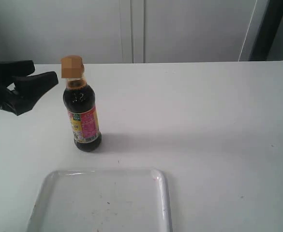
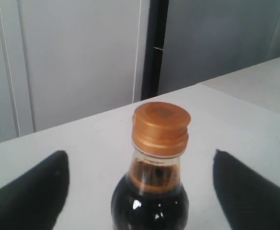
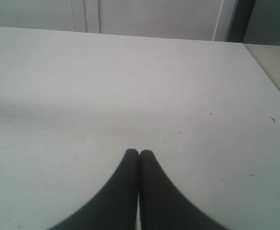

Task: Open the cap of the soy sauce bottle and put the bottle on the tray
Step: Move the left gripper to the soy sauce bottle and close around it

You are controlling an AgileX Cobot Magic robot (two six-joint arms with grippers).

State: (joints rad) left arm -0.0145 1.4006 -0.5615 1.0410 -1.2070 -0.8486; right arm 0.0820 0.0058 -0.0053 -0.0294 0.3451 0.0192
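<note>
The soy sauce bottle (image 1: 82, 116) stands upright on the white table, left of centre, its dark liquid up to the neck and its golden-orange cap (image 1: 72, 66) shut down on top. My left gripper (image 1: 44, 71) hovers at neck height just left of it, open and touching nothing. In the left wrist view the cap (image 2: 161, 127) and bottle (image 2: 149, 201) sit straight ahead between the two wide-spread black fingers (image 2: 29, 191). The tray (image 1: 102, 203) lies empty at the front, below the bottle. My right gripper (image 3: 139, 153) is shut over bare table and does not show in the exterior view.
White cabinet doors (image 1: 131, 29) run behind the table's far edge. A dark vertical post (image 1: 269, 29) stands at the back right. The table (image 1: 214, 125) stretches bare to the right of the bottle.
</note>
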